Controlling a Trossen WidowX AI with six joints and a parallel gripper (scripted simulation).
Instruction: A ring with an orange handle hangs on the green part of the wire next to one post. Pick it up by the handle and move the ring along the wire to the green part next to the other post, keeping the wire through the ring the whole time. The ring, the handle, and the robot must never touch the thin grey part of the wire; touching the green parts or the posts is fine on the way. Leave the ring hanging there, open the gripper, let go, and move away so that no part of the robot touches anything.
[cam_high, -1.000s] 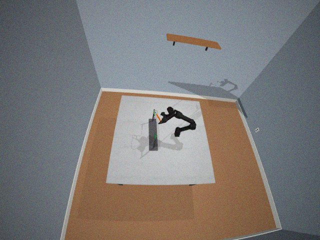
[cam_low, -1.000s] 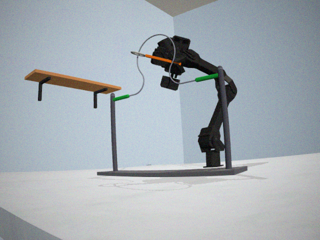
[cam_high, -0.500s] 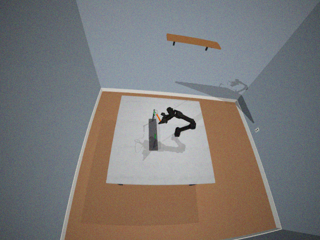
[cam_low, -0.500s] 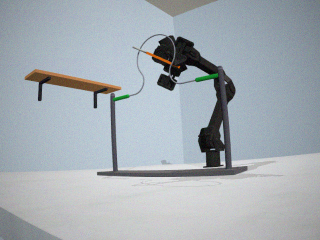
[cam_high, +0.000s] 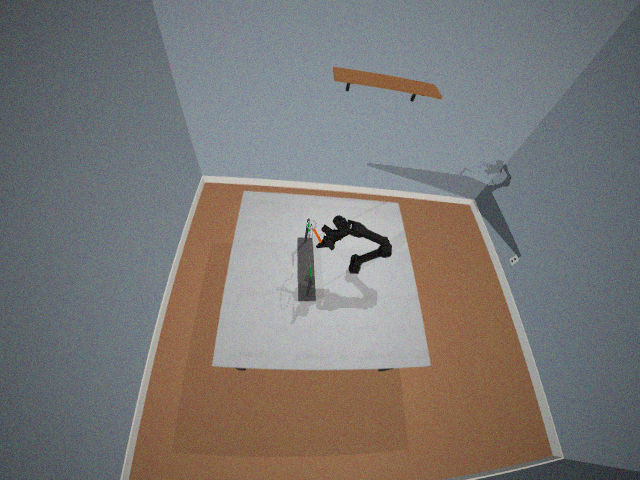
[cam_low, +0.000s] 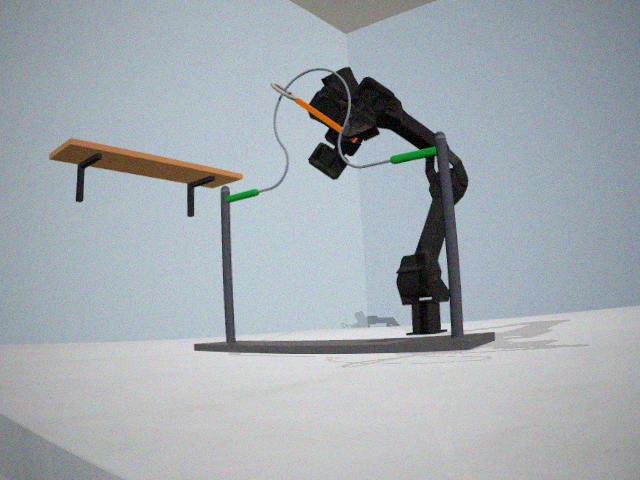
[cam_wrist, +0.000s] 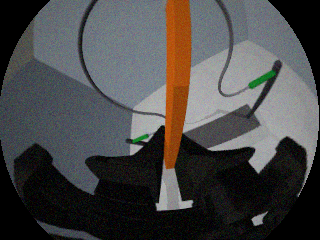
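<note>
The pale ring (cam_low: 274, 85) is tilted around the upper left of the wire's arch in the exterior view; whether it touches the wire is unclear. Its orange handle (cam_high: 316, 235) (cam_low: 317, 116) (cam_wrist: 178, 65) slopes down right to my gripper (cam_high: 321, 243) (cam_wrist: 165, 128), which is shut on the handle's end. The thin grey wire (cam_low: 349, 103) (cam_wrist: 81, 45) crosses in front of the handle's lower part in the exterior view. One green part (cam_low: 241, 195) is at the left post (cam_low: 227, 268), the other green part (cam_low: 413, 155) at the right post (cam_low: 450, 232). The ring is outside the wrist view.
A long dark base (cam_high: 306, 268) (cam_low: 341, 347) (cam_wrist: 222, 127) carries both posts on the white table (cam_high: 258, 330). My arm stands behind the wire in the exterior view, bent over toward it. A wooden shelf (cam_high: 385, 81) (cam_low: 144, 161) is on the wall.
</note>
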